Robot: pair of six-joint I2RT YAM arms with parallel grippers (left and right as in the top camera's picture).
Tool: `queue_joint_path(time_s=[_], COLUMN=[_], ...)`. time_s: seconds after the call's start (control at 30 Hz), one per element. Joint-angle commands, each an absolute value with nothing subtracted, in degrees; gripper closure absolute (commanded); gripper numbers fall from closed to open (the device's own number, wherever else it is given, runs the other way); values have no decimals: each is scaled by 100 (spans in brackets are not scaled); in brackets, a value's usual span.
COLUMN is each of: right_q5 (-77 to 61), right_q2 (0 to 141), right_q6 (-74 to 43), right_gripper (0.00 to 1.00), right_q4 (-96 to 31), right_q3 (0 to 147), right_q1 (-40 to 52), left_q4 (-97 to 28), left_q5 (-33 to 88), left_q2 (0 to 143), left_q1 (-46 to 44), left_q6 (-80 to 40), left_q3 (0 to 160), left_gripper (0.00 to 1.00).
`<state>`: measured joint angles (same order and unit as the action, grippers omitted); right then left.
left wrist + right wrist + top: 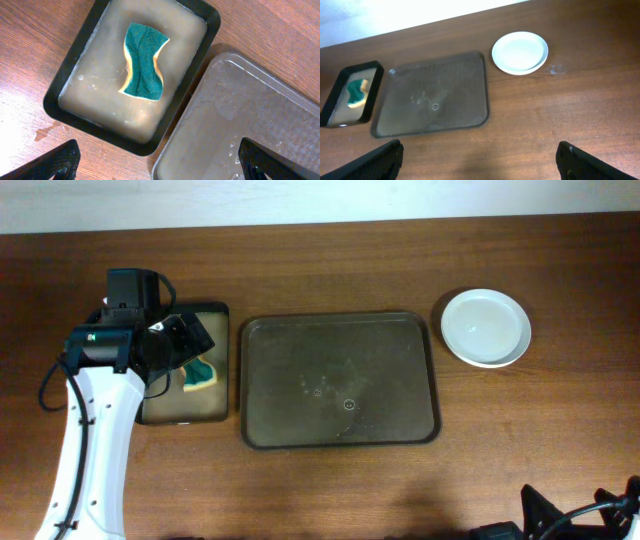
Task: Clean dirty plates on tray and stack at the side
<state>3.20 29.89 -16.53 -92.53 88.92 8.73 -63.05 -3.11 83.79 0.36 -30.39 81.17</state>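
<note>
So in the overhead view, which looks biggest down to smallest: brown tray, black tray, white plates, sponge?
1. brown tray
2. black tray, though the left arm hides part of it
3. white plates
4. sponge

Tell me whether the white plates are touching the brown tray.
Apart. The overhead view shows a strip of bare table between the plates and the tray's right rim.

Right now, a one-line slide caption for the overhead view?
Brown tray bare, white plates on the table to its right, open left fingers above the black tray holding a sponge.
</note>
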Motion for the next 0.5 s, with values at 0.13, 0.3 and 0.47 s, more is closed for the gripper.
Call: queue_joint_path(time_s=[0.13, 0.3, 0.47], right_q5=[368, 370, 768], right_q2=[2987, 2987, 2834], right_q6=[-1684, -1680, -1629], right_gripper=[2, 2, 1], right_q4=[-9284, -9371, -9288], right_q3=[8866, 8866, 8812], right_q1=[910, 908, 749], left_q4=[-6311, -6311, -6311], left_q5=[-255, -255, -255], left_q2=[8355, 8355, 8355], left_q1=[54, 56, 54], left_q6=[-2989, -2989, -2989], left_q3=[8160, 8160, 8160], left_gripper=[1, 1, 1])
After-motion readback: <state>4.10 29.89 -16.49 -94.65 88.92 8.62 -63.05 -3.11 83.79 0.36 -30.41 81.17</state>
